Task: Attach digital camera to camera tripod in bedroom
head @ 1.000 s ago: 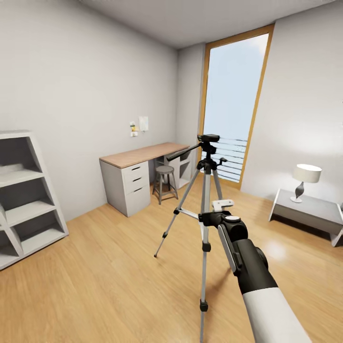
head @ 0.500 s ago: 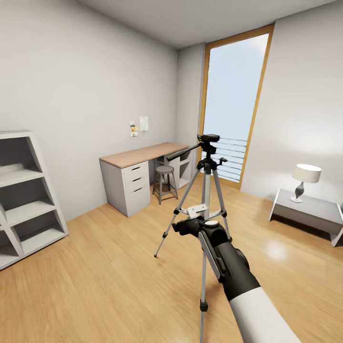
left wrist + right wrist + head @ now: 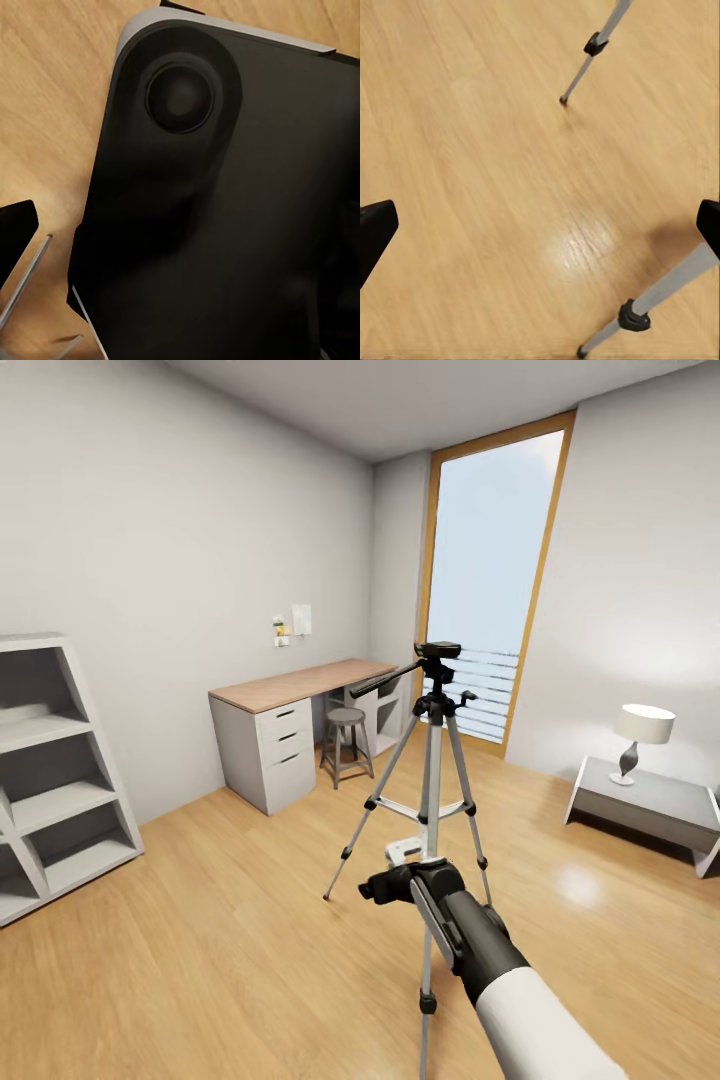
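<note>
- The camera tripod [image 3: 432,790] stands upright on the wood floor [image 3: 200,920] in the middle of the bedroom, its long axis vertical, legs splayed, black pan head [image 3: 437,652] at the top with the side handle pointing toward the desk.
- The right gripper [image 3: 385,884] hangs low in front of the tripod, just beside its centre column at about leg-brace level; the head lies well above and slightly beyond it.
- In the right wrist view the jaws stand wide apart with nothing between them, looking down at floor and two tripod legs [image 3: 585,60].
- The left gripper: I cannot tell how its jaws stand; dark robot casing [image 3: 225,210] blocks that view.
- The digital camera cannot be made out anywhere, so the attaching looks not yet begun.
</note>
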Motion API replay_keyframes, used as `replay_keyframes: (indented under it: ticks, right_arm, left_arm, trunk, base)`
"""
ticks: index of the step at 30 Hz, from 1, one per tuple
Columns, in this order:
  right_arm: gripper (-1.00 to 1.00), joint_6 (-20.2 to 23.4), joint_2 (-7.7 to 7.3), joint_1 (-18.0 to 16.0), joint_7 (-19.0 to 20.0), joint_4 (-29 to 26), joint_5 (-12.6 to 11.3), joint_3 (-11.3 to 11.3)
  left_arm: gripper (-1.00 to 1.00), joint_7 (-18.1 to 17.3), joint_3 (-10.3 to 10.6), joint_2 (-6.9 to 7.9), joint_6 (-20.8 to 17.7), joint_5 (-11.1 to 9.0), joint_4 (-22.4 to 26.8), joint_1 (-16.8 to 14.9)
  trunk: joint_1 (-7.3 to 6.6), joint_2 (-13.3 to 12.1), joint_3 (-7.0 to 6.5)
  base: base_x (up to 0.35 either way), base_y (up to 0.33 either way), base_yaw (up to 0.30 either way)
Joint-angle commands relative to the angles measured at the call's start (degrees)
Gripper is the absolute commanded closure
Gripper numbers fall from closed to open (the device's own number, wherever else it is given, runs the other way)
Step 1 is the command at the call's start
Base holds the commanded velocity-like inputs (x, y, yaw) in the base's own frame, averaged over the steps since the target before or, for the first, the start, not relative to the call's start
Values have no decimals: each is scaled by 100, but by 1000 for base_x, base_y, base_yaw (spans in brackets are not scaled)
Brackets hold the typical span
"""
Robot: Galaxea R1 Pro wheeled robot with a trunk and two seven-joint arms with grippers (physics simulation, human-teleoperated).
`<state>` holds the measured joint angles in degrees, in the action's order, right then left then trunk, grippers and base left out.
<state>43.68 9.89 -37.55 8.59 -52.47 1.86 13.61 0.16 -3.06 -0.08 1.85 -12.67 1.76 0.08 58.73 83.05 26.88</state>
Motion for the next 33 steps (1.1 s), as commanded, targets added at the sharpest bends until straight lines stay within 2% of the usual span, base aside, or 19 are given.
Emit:
replay_keyframes:
  ticks: [1,6,7,16,17,22,33]
  right_arm:
    - [-100,-15,-31,7,22,67,17,1]
    - [-100,-395,-170,181,35,602,36,4]
    - [-100,-590,-202,379,44,1039,74,8]
    - [-100,-1260,-196,494,55,1742,81,23]
    - [-100,-1510,-166,502,53,2017,93,34]
    - [-100,-1529,-150,502,-11,2028,190,71]
    - [-100,-1572,-194,502,-5,2119,127,68]
  left_arm:
    - [-100,2,-28,-1,9,-8,6,1]
    - [-100,2,-30,-1,9,-8,8,1]
    - [-100,2,-32,-1,9,-8,8,1]
    - [-100,2,-34,-1,9,-8,8,1]
    - [-100,2,-32,-1,9,-8,8,2]
    - [-100,2,-35,-1,9,-8,8,1]
    - [-100,2,-37,5,9,-11,8,1]
  trunk:
    - [0,3,5]
    - [0,3,5]
    - [0,3,5]
    - [0,3,5]
    - [0,3,5]
    - [0,3,2]
    - [0,3,-22]
  base:
    - [0,0,0]
    - [0,0,0]
    - [0,0,0]
    - [0,0,0]
    - [0,0,0]
    - [0,0,67]
    - [0,0,272]
